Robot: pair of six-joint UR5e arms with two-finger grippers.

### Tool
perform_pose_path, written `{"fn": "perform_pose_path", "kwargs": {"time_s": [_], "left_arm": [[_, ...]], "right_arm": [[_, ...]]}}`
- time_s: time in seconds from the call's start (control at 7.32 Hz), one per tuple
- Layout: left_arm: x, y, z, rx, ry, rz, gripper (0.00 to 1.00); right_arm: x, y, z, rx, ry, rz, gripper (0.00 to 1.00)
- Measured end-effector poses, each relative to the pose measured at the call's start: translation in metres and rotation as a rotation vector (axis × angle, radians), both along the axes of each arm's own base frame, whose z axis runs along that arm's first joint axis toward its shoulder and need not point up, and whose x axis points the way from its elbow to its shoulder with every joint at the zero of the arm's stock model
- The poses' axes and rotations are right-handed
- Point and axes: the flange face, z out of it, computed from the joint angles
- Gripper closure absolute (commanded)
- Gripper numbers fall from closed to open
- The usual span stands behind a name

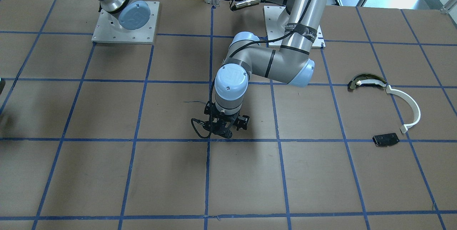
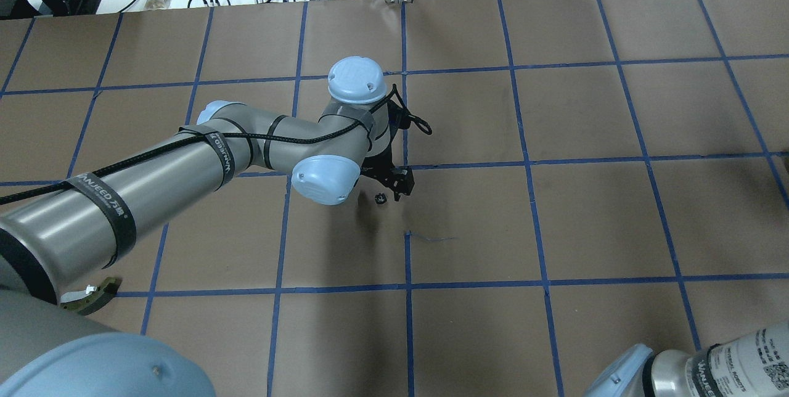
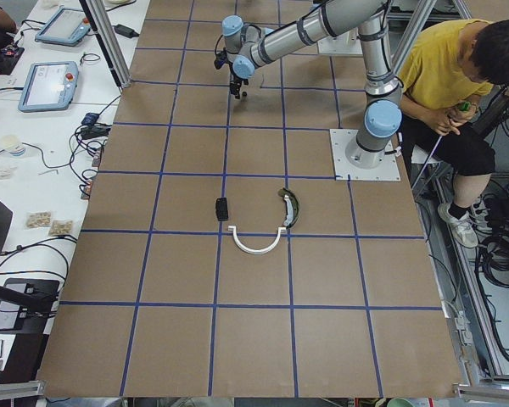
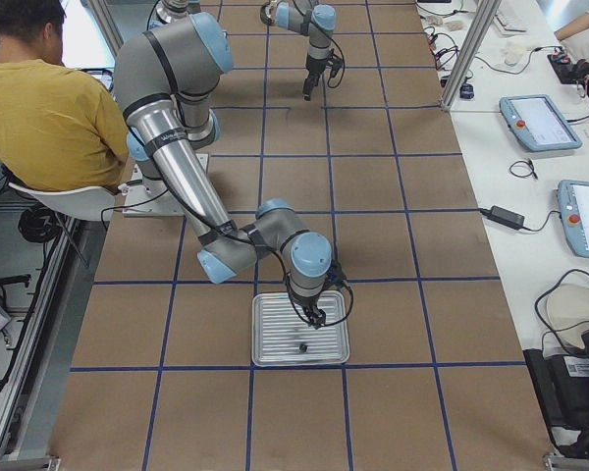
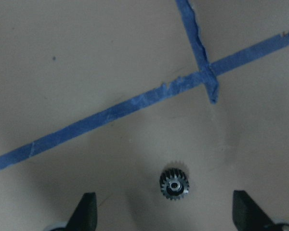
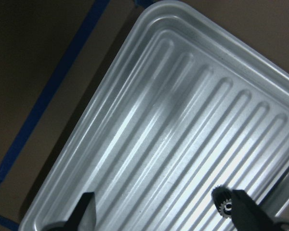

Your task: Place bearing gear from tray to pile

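Two gears, one on the table and one in the tray, with both grippers open.
The left gripper (image 5: 164, 202) hovers, fingers spread, over a black bearing gear (image 5: 174, 183) lying flat on the brown table (image 1: 142, 173), well apart from the pile (image 3: 256, 248) of white curved strip (image 1: 414, 106), olive-and-white curved piece (image 1: 366, 81) and black plate (image 1: 385, 139). The right gripper (image 6: 164, 197), fingers also apart, hangs over the ribbed metal tray (image 6: 149, 110), where a second gear (image 6: 225, 204) shows just beside one fingertip.
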Motion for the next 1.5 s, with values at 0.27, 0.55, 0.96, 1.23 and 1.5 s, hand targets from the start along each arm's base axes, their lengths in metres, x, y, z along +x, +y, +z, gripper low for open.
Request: {"fn": "perform_pose_path", "kwargs": {"time_s": [0.27,0.55,0.96,1.23,1.5], "left_arm": [[-0.002,0.0,-0.004,0.002,0.0,0.002,0.37],[-0.003,0.001,-0.005,0.003,-0.001,0.002,0.88],[-0.003,0.003,-0.005,0.012,-0.01,0.006,1.0],[-0.003,0.002,-0.001,0.01,-0.012,0.019,1.0],[0.011,-0.009,0.023,0.004,-0.016,0.053,1.0]], "right_arm": [[-0.018,-0.006,-0.013,0.026,0.023,0.02,0.03],[-0.025,-0.006,-0.021,0.04,0.024,0.027,0.03],[-0.035,0.001,-0.035,0.052,0.006,0.033,0.03],[-0.037,0.001,-0.035,0.05,0.005,0.038,0.03],[-0.038,0.001,-0.036,0.046,0.003,0.038,0.03]]}}
